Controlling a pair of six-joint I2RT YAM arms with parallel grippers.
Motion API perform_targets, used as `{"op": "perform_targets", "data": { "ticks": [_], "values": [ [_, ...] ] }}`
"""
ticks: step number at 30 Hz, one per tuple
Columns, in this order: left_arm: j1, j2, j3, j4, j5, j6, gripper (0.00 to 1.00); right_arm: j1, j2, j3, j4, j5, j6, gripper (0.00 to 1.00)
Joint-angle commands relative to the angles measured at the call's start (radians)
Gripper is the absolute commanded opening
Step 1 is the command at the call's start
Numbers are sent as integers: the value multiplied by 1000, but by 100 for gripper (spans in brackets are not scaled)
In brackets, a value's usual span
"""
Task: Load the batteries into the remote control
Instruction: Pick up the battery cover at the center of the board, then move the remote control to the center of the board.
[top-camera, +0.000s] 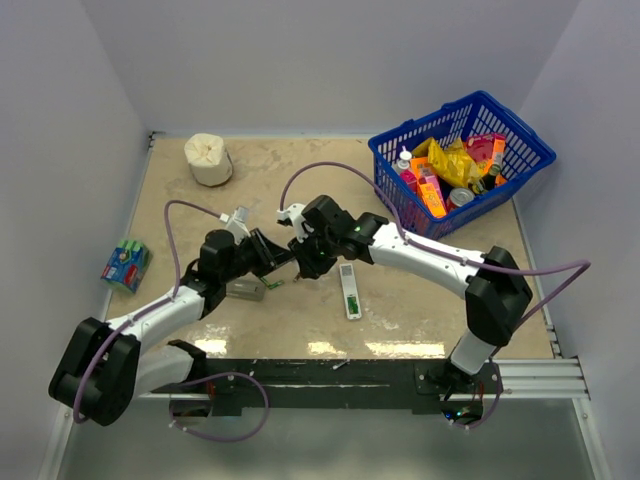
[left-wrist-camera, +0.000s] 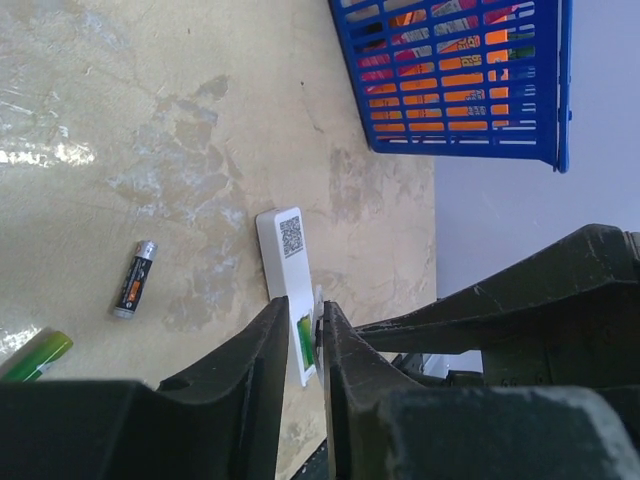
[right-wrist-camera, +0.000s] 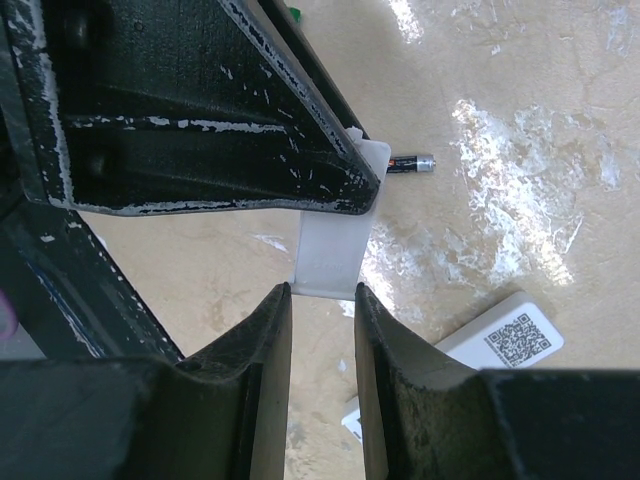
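Currently the remote (top-camera: 349, 289) lies flat on the counter (top-camera: 300, 195) just right of the middle of the overhead view, back side up. Its code sticker shows, and a green battery (left-wrist-camera: 303, 340) sits in its open slot. Its white back cover (right-wrist-camera: 330, 250) is off and held in the air just left of it, where the two arms meet. The right hand (right-wrist-camera: 323, 300) grips the cover's lower edge, one fingertip on each side. The left hand (left-wrist-camera: 308, 322) has its fingers narrowed around the thin edge of the same cover. Whether they actually press on it I cannot tell.

A dark battery (left-wrist-camera: 133, 279) lies loose on the counter left of the remote in the left wrist view. A green battery (left-wrist-camera: 37, 355) lies further left, at the frame's lower left.

Overhead, a wrapped pack of green batteries (top-camera: 125, 263) sits at the left edge. A white paper roll (top-camera: 208, 158) stands at the upper left, and a blue basket (top-camera: 520, 125) of packets at the upper right.
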Motion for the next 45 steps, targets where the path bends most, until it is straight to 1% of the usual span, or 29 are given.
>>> {"op": "perform_targets", "data": {
  "ticks": [1,2,3,6,8,9,10,11,12,13,14,16,17,18,21,23,27,31,32,34,37,40,41,43,44,45],
  "values": [
    [-8,-3,1,80,28,-29,21,-5,-40,-7,44,-27,17,12],
    [-8,-3,5,82,30,-32,18,-4,-40,-7,47,-29,20,12],
    [-8,-3,6,82,31,-33,10,-4,-41,-12,49,-30,20,12],
    [-9,-18,6,71,18,-36,0,-4,-50,-17,56,-35,31,12],
    [-9,-38,9,52,-11,-24,0,-4,-58,-18,52,-21,46,13],
    [-9,-45,11,16,-21,-15,0,-4,-61,-23,53,-10,54,19],
    [-8,-67,23,-10,-38,6,0,-4,-67,-26,53,8,83,22],
    [-8,-78,31,-41,-82,20,0,-5,-76,-29,46,61,107,25],
    [-8,-88,53,-119,-110,32,0,-10,-81,-29,32,94,129,37],
    [-8,-114,66,-160,-140,57,0,-18,-87,-30,20,117,166,45],
    [-6,-127,78,-246,-209,72,0,-24,-95,-38,-8,172,184,57],
    [-6,-165,124,-334,-281,112,0,-42,-119,-53,-34,223,239,65],
    [-6,-179,139,-366,-345,128,0,-51,-125,-62,-62,244,258,69],
    [-5,-191,173,-459,-370,143,0,-62,-133,-87,-75,269,273,74],
    [-5,-239,242,-587,-492,175,0,-100,-130,-144,-117,319,325,78],
    [-5,-271,274,-660,-554,197,0,-114,-116,-171,-123,321,339,79],
    [-5,-322,345,-721,-619,240,0,-116,-57,-187,-100,300,332,78],
    [-5,-351,368,-756,-637,258,0,-116,8,-185,-71,280,303,75],
    [-5,-357,370,-765,-636,258,0,-114,19,-193,-60,264,299,72],
    [-5,-369,377,-777,-637,255,0,-114,34,-199,-45,244,290,70],
    [-5,-375,399,-800,-639,255,0,-113,66,-205,-39,253,278,66],
    [-5,-375,432,-830,-645,253,0,-87,83,-198,-43,287,244,58],
    [-5,-375,442,-846,-648,252,0,-75,88,-182,-52,296,232,51],
    [-5,-368,472,-865,-654,252,0,-29,106,-159,-63,310,182,45],
    [-5,-365,480,-877,-653,252,0,-9,112,-135,-71,312,162,37],
    [-5,-359,498,-882,-653,253,0,33,121,-119,-74,315,142,33]
  ]
}}
